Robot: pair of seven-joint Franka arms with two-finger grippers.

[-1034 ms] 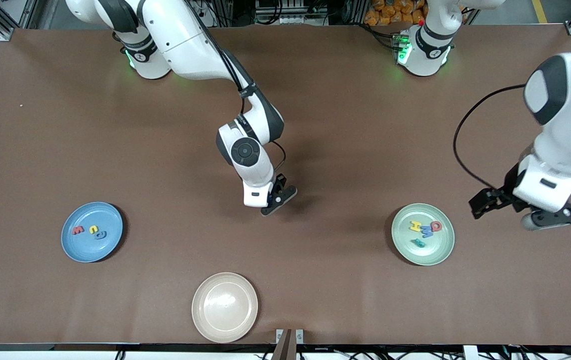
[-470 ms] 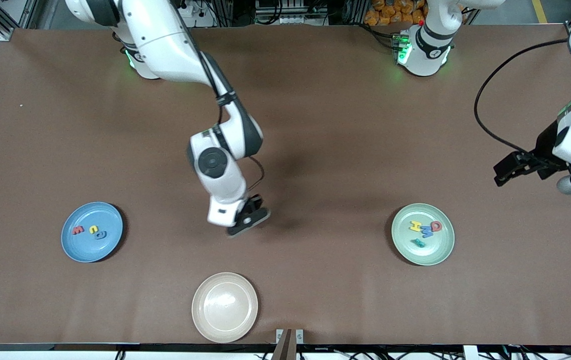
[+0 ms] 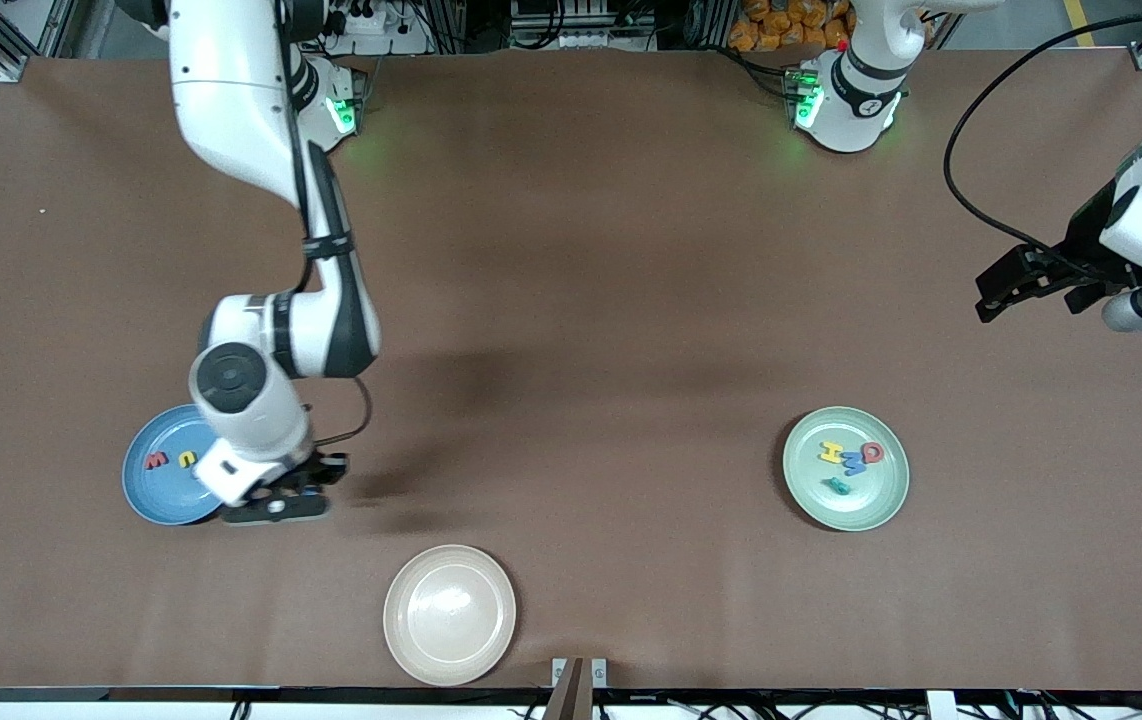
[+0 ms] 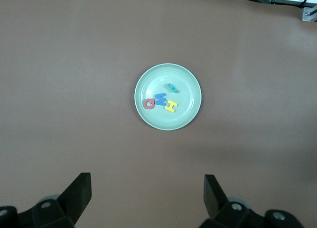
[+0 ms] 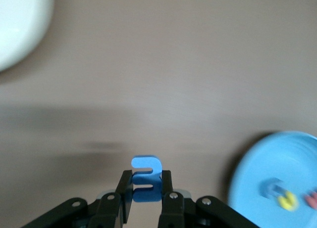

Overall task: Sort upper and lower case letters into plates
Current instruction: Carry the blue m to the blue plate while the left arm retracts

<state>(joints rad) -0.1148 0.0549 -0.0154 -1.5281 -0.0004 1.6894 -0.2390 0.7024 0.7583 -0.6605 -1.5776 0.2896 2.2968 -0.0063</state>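
My right gripper (image 3: 276, 505) hangs low over the table beside the blue plate (image 3: 153, 498). In the right wrist view it (image 5: 146, 181) is shut on a blue letter (image 5: 146, 169), with the blue plate's (image 5: 262, 163) edge close by. That plate holds a red letter (image 3: 156, 461) and a yellow letter (image 3: 187, 459); a blue one (image 5: 271, 187) shows only in the wrist view. The mint green plate (image 3: 871, 510) holds yellow (image 3: 831, 453), blue (image 3: 855, 463), red (image 3: 872, 452) and teal (image 3: 839, 486) letters. My left gripper (image 3: 991, 295) is open and empty, high at the left arm's end (image 4: 147, 193).
A beige plate (image 3: 449, 614) lies near the table's front edge, nearer to the front camera than both other plates, and holds nothing. It shows as a pale shape in the right wrist view (image 5: 20, 25). The brown table (image 3: 591, 300) stretches between the plates.
My right arm swung from the middle of the table to the blue plate's edge, still holding the blue letter. My left gripper drew away from the mint plate toward the table's end.
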